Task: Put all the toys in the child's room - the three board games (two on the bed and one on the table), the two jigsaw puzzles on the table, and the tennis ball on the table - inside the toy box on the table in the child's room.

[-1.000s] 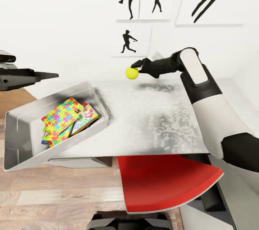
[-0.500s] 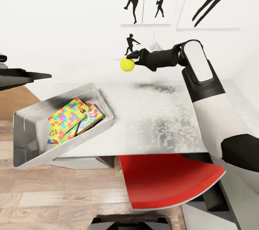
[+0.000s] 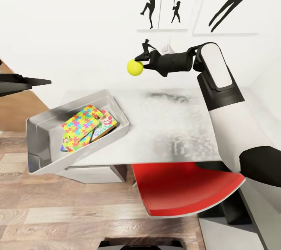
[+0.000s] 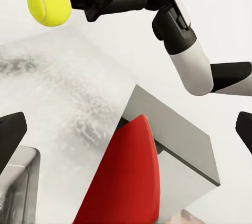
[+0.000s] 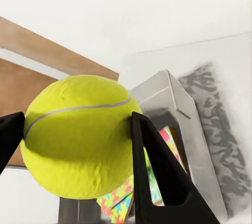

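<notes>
High above the table [image 3: 164, 125], the right gripper [image 3: 141, 61] is clamped on the tennis ball [image 3: 135, 67], its two dark fingers [image 5: 157, 176] pressed against opposite sides of the ball (the wrist camera shows the contact plainly). The ball hangs well clear of the grey tabletop. Below and off to the left of the gripper sits the toy box [image 3: 43, 125], overhanging the table's left edge and tilted, with a jigsaw puzzle [image 3: 80, 124] lying on top of a board game [image 3: 104, 124] inside it. The left gripper [image 4: 126, 140] is spread wide, its fingertips at opposite edges of its wrist view with nothing between them. Under the table's near edge, below the right arm, is a red chair [image 3: 187, 187].
</notes>
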{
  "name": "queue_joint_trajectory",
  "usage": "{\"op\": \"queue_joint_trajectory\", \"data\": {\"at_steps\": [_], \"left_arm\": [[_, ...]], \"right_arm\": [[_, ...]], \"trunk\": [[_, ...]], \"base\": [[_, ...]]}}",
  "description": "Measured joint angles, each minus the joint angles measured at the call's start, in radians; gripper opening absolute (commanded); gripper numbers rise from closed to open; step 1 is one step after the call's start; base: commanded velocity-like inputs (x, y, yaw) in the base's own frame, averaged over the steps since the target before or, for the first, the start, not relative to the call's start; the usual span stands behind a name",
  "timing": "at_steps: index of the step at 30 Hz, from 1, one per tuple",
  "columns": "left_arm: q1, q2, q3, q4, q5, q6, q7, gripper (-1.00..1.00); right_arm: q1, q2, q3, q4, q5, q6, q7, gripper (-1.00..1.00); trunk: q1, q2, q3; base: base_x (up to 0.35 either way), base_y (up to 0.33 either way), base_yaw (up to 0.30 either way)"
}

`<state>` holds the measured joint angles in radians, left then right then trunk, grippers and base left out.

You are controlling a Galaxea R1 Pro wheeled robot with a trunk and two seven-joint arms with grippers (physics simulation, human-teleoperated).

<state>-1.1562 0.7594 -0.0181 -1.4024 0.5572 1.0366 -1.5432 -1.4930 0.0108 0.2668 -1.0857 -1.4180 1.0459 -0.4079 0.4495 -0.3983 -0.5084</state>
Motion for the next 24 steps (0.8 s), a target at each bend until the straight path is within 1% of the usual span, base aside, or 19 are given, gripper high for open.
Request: {"op": "queue_joint_trajectory", "data": {"at_steps": [4, 7, 10, 16, 20, 24], "left_arm": [[0.000, 0.003, 0.000, 0.001, -0.001, 0.000, 0.000, 1.00], [0.001, 0.003, 0.000, 0.002, -0.001, 0.000, -0.001, 1.00], [0.001, 0.003, 0.000, 0.003, -0.001, 0.000, -0.002, 1.00], [0.001, 0.003, 0.000, 0.009, -0.002, 0.000, -0.003, 1.00], [0.001, 0.004, 0.000, 0.015, -0.002, 0.000, -0.003, 1.00], [0.001, 0.003, 0.000, 0.016, -0.003, 0.000, -0.003, 1.00]], "right_arm": [[0.000, 0.000, 0.000, 0.000, -0.011, 0.000, 0.000, -1.00], [0.000, 0.001, 0.000, 0.000, -0.013, 0.000, 0.000, -1.00], [0.000, 0.001, 0.000, 0.000, -0.014, 0.000, 0.000, -1.00], [0.000, 0.002, 0.001, 0.001, -0.014, 0.000, -0.001, -1.00], [0.000, 0.004, 0.004, 0.001, -0.012, 0.000, -0.001, -1.00], [0.001, 0.005, 0.007, 0.004, -0.011, 0.000, -0.002, -1.00]], "trunk": [[0.000, 0.000, 0.007], [0.000, 0.000, 0.012], [0.000, 0.000, 0.017], [0.000, 0.000, 0.027], [0.000, 0.000, 0.033], [0.000, 0.000, 0.040]], "base": [[-0.117, 0.177, 0.000], [-0.050, 0.078, 0.000], [-0.019, 0.065, 0.000], [-0.005, 0.183, 0.002], [-0.002, 0.080, 0.044], [-0.050, 0.182, 0.064]]}}
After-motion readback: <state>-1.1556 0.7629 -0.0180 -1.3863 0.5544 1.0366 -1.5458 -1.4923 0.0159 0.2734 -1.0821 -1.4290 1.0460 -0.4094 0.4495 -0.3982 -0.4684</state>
